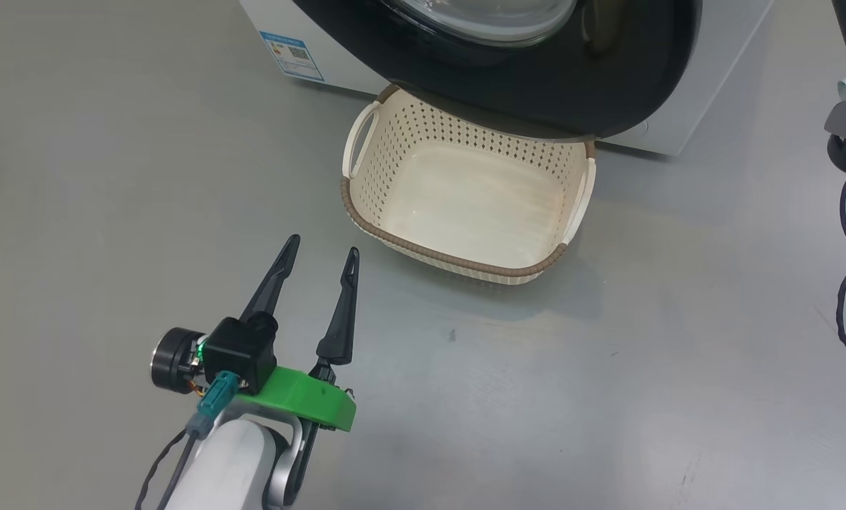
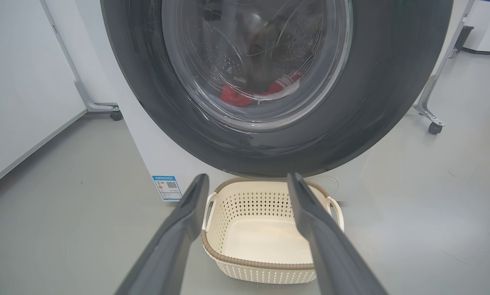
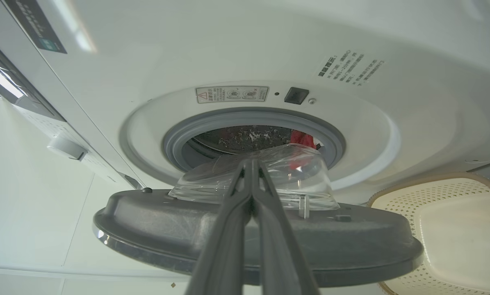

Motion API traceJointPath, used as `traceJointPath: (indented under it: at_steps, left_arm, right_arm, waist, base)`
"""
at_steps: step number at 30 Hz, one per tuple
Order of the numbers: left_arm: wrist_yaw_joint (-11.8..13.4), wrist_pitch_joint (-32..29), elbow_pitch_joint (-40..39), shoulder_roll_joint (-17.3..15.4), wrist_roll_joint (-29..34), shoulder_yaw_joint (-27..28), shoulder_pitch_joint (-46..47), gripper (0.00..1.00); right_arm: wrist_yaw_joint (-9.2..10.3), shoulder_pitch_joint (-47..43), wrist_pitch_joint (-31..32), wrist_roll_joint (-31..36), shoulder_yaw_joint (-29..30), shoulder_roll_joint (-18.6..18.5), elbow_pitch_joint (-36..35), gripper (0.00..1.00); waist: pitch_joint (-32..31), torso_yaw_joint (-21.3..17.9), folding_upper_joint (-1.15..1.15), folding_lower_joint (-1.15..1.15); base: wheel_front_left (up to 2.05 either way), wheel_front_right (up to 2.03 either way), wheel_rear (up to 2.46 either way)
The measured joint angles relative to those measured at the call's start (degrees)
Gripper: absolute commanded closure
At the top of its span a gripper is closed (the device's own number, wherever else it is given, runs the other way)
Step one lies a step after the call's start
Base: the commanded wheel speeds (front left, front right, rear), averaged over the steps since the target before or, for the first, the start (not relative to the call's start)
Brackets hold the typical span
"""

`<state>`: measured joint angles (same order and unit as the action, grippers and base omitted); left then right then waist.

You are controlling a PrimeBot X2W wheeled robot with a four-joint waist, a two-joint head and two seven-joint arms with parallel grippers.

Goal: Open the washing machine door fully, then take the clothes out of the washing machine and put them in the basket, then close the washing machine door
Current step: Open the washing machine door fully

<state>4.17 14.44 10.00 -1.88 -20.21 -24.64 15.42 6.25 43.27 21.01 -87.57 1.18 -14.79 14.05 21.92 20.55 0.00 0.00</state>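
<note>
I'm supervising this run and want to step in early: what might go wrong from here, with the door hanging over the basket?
1. The washing machine door hangs over the far rim of the basket; clothes pulled out may snag on it or fall outside.
2. The right gripper is shut, tips near the smooth glass bowl; pushing the door there, it may slip.
3. The clothes lie back in the drum; the open left gripper may grab only part.

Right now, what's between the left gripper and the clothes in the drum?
The washing machine door: in the left wrist view the red clothes show through its glass window, ahead of the open left gripper.
</note>
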Motion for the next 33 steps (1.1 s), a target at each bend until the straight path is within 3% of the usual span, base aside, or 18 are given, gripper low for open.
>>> traceJointPath:
  at_steps: [10,33]
  left_arm:
    - [0.08,0.0,0.01,0.0,0.0,-0.14,0.48,0.0]
    - [0.62,0.0,0.02,0.01,-1.0,-0.79,0.73,0.0]
  right_arm:
    - [0.98,4.21,5.79,-3.37,-0.15,-0.15,5.45,1.0]
    - [1.01,10.05,14.32,-8.29,-2.07,0.79,18.13,1.0]
  waist:
    - [0.73,0.86,0.0,0.0]
    - [1.79,2.95,0.0,0.0]
  base:
    - [0.0,0.0,0.0]
    - [0.0,0.0,0.0]
